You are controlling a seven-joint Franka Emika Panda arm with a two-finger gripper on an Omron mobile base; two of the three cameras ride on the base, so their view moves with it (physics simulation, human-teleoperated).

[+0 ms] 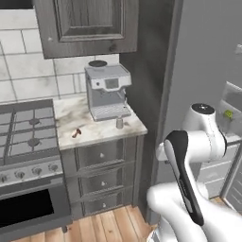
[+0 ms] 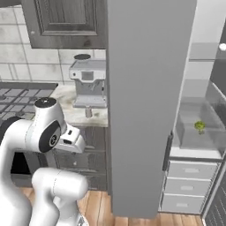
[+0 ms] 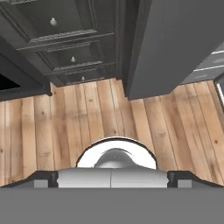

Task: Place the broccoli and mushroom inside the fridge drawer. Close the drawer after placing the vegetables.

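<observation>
Starting at the left, you have the mushroom [image 1: 76,133] lying on the marble counter [image 1: 101,130] near its front edge, between the stove [image 1: 26,137] and the small grey shaker [image 1: 119,123], with the coffee machine [image 1: 107,91] standing behind. It is untouched, so that half of the job is not yet done. Moving right, your arm is folded up in front of the cabinet drawers [image 1: 100,177], well clear of the counter; the hand camera looks down at the wood floor [image 3: 109,118], and the gripper [image 3: 111,177] shows its tips meeting at the bottom centre with nothing between them, so count the fingers as closed and empty. Further right, past the grey fridge door [image 2: 148,101], the broccoli [image 2: 200,126] already sits inside the fridge drawer [image 2: 194,141], which stands pulled out. My judgement: the step in hand is fetching the mushroom. Your next move calls for swinging the hand back left and up over the counter, coming down on the mushroom with the jaws either side of it, and minding the shaker close by. The drawer stays open until the mushroom is in.
</observation>
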